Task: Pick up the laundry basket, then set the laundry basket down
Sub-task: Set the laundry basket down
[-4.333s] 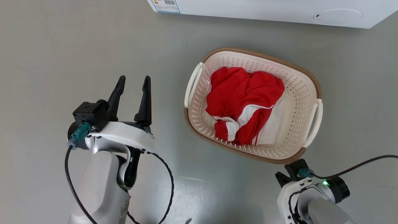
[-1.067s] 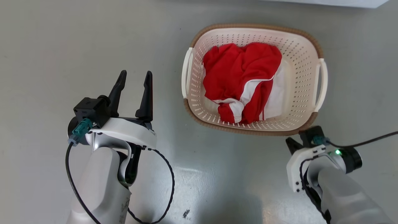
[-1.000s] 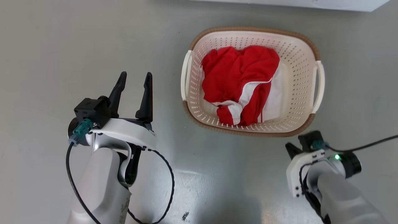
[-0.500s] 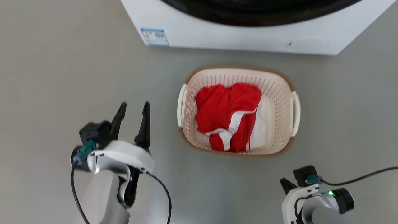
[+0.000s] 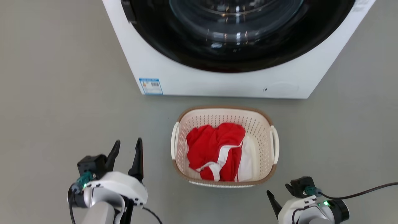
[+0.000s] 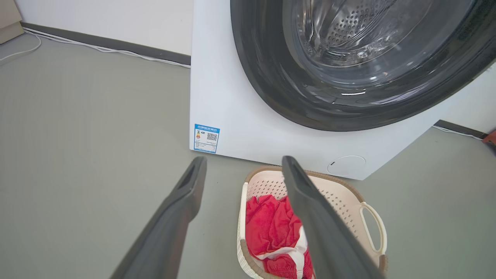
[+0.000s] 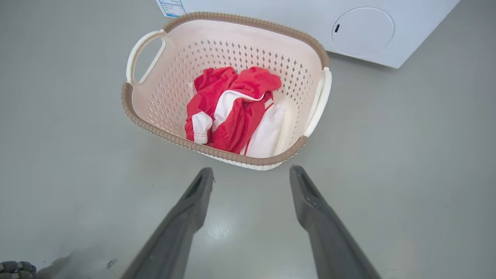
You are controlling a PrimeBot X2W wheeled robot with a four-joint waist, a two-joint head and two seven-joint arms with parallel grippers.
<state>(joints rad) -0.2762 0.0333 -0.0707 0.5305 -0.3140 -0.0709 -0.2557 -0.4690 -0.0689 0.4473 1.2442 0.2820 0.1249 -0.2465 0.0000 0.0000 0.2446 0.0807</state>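
The cream-white perforated laundry basket [image 5: 199, 123] with its brown rim band stands on the grey floor, just in front of the washing machine. A crumpled red and white garment [image 5: 214, 149] lies inside it. My left gripper [image 5: 128, 142] is open and empty, to the left of the basket and apart from it. In the left wrist view the left gripper [image 6: 244, 161] looks over the basket [image 6: 341, 197]. My right gripper [image 7: 252, 169] is open and empty, a short way off the near rim of the basket [image 7: 232, 50]. In the head view the right gripper [image 5: 281, 194] sits at the basket's near right corner.
A white front-loading washing machine [image 5: 217, 81] with a dark round door stands right behind the basket. A black cable [image 5: 367, 191] trails from my right wrist. White cables [image 6: 116, 50] run along the wall's foot at the left. Grey floor lies open on both sides.
The head camera has pulled back and up, so the basket looks smaller and the washing machine's door has come into view. The right gripper has opened, and both grippers are now open and empty beside the basket.
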